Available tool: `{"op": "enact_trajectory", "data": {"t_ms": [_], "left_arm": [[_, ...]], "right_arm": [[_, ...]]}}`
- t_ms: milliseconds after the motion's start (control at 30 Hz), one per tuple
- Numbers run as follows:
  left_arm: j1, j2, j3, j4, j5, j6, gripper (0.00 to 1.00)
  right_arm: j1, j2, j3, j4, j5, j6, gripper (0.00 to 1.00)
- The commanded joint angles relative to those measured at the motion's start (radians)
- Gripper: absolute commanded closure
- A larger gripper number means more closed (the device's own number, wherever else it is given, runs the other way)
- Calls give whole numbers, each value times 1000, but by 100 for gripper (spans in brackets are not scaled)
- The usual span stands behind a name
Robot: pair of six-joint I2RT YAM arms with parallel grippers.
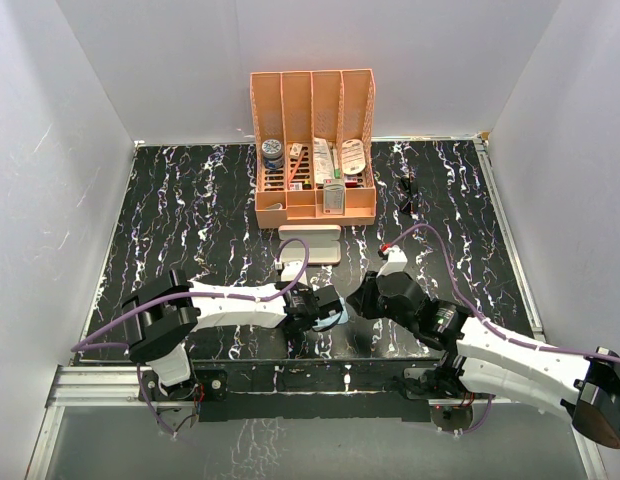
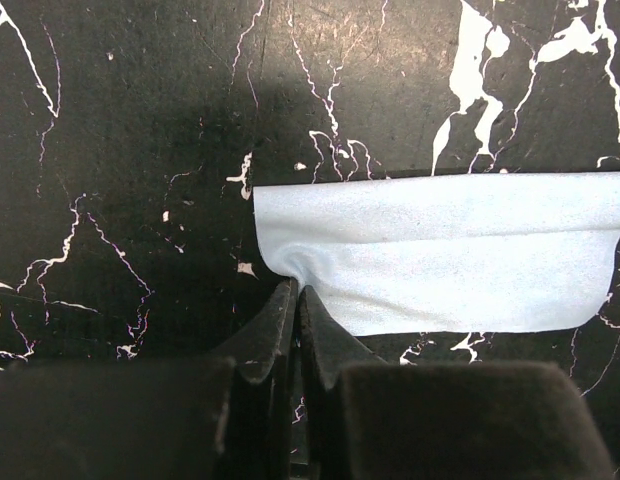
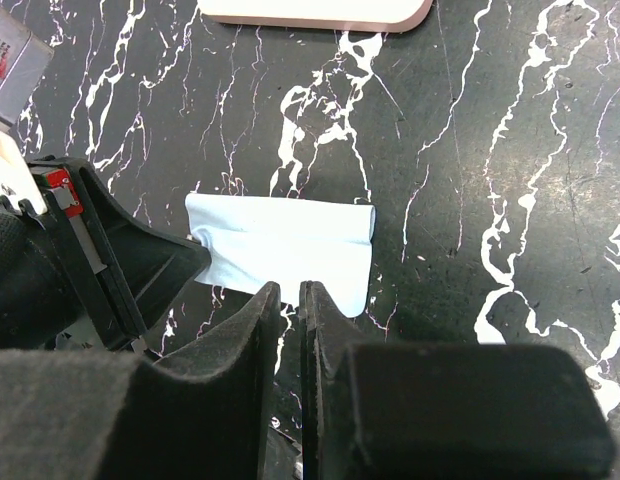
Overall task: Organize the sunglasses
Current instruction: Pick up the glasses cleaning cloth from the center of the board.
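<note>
Your left fingers point(image 2: 295, 300) are pressed fully together on one corner of the light blue square cloth point(image 2: 440, 250), and the fabric puckers right at the tips. The cloth lies on the black, white-veined marble desk point(image 2: 120, 150). A crease runs across it, and the rest stretches off to 3 o'clock from the pinch in the left wrist view.

Your right fingers point(image 3: 288, 296) are almost together, with only a thin slit between them. Their tips are at the cloth's 6 o'clock edge in the right wrist view. You can't tell there whether any fabric is caught. In that same view the left fingers sit at 9 o'clock, on the cloth's corner.

From the top view, both sets of fingers are near the desk's 6 o'clock edge, with a clear gap between them, with the cloth mostly hidden under the left gripper.

The small black thin-framed sunglasses with dark lenses point(image 1: 408, 192) lie on the desk at 1 o'clock from the cloth, well apart from both arms. They are near the 3 o'clock side of the orange slotted plastic organizer point(image 1: 313, 110). They are hard to pick out on the dark top, so you cannot tell whether they are folded.

The pink rounded oblong glasses case point(image 1: 310, 243) lies flat at 6 o'clock of the organizer, between it and the cloth. The organizer's slots hold small items too small to identify.
</note>
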Motion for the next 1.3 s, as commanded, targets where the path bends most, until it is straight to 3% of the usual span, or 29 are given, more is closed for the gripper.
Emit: {"op": "enact_trajectory", "data": {"t_ms": [0, 233, 733, 1267], "left_arm": [[-3, 78, -46, 37, 86, -14, 100], [-4, 44, -58, 44, 71, 12, 100], [-4, -128, -234, 301, 83, 41, 100], [-2, -173, -284, 361, 77, 35, 100]], "right_arm": [[-5, -12, -6, 21, 23, 5, 87], [-4, 31, 2, 19, -3, -6, 87], [-5, 219, 101, -54, -18, -22, 79], [-4, 407, 211, -159, 5, -37, 79]]}}
